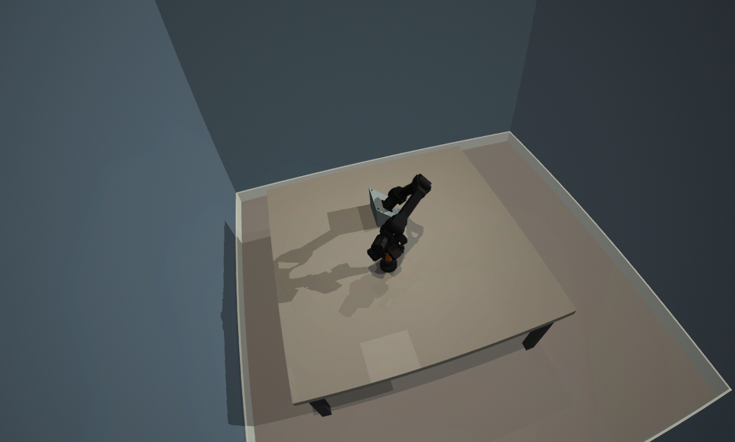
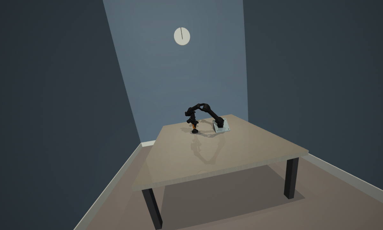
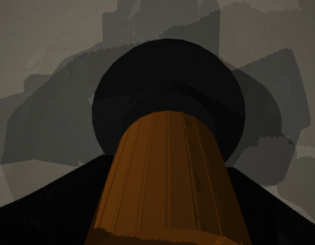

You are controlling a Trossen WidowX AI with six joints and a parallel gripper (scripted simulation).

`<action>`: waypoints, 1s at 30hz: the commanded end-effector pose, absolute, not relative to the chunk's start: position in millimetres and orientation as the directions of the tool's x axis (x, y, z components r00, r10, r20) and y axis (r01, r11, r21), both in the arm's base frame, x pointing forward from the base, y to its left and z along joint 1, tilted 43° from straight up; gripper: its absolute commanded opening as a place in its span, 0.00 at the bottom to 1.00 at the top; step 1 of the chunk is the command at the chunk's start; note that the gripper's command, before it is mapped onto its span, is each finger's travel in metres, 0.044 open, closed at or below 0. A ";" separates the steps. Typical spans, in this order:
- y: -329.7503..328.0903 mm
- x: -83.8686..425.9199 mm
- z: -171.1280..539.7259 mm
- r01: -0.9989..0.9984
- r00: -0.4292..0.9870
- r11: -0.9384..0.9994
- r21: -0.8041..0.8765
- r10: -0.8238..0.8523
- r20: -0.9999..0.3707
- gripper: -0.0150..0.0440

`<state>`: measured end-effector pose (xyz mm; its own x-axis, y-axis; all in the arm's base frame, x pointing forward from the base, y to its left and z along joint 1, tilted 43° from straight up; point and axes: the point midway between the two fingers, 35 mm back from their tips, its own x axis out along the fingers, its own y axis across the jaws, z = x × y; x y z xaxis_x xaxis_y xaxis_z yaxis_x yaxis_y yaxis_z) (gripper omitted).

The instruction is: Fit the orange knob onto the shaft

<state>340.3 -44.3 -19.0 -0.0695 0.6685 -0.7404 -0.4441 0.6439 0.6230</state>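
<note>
- In the exterior view, a round clock (image 2: pixel 182 36) hangs on the wall.
- The end effector (image 1: pixel 388 255) (image 2: pixel 194 125) (image 3: pixel 167 173) grips the orange knob (image 1: pixel 388 258) (image 2: pixel 194 126) (image 3: pixel 167 177) above the round pedestal (image 1: pixel 388 267) (image 2: pixel 194 131) (image 3: pixel 167 61); seating is unclear.
- At right, a pale base plate (image 1: pixel 376 194) (image 2: pixel 226 129) supports the arm on the bench (image 1: pixel 469 263) (image 2: pixel 230 151).

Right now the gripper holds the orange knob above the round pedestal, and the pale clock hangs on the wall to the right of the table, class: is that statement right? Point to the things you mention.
Not quite: the exterior view shows the pale clock (image 2: pixel 186 36) on the wall behind the table (image 2: pixel 232 154) (image 1: pixel 469 263), not to its right. The rest stands.
</note>
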 end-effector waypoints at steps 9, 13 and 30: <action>-45.5 341.1 -14.8 0.137 -0.064 0.742 0.656 0.668 -0.741 0.25; -45.3 341.9 -15.8 0.137 -0.064 0.742 0.657 0.668 -0.741 0.25; -42.6 344.1 -19.5 0.137 -0.063 0.742 0.657 0.668 -0.741 0.25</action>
